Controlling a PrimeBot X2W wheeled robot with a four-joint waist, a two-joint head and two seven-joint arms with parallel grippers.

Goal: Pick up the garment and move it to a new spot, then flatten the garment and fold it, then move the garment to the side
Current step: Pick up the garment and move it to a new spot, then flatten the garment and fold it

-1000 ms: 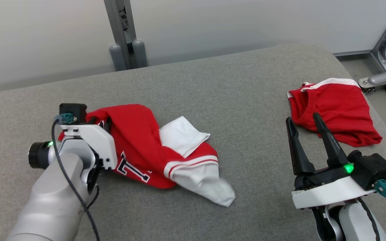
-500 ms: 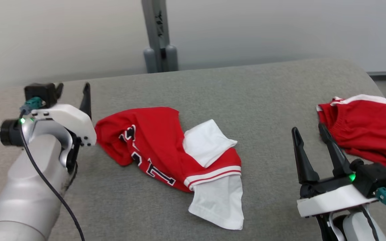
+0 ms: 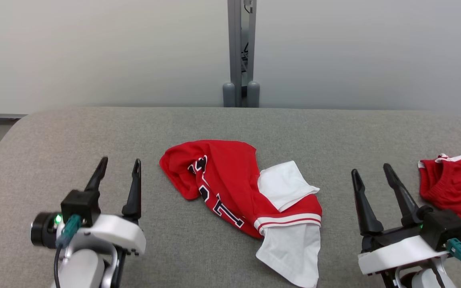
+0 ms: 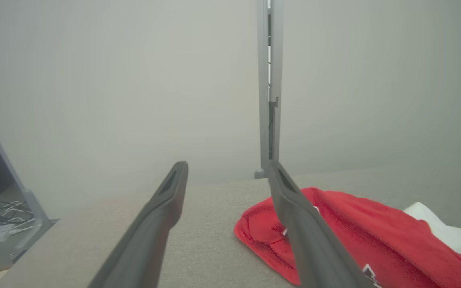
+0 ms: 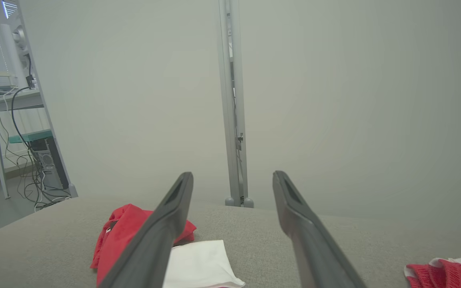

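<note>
Loosely crumpled red-white jersey (image 3: 230,184) (soft knit), coarse grey cushion (image 3: 94,132)

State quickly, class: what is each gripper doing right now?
Left gripper: open, holding nothing, apart from the garment.
Right gripper: open, holding nothing.
</note>
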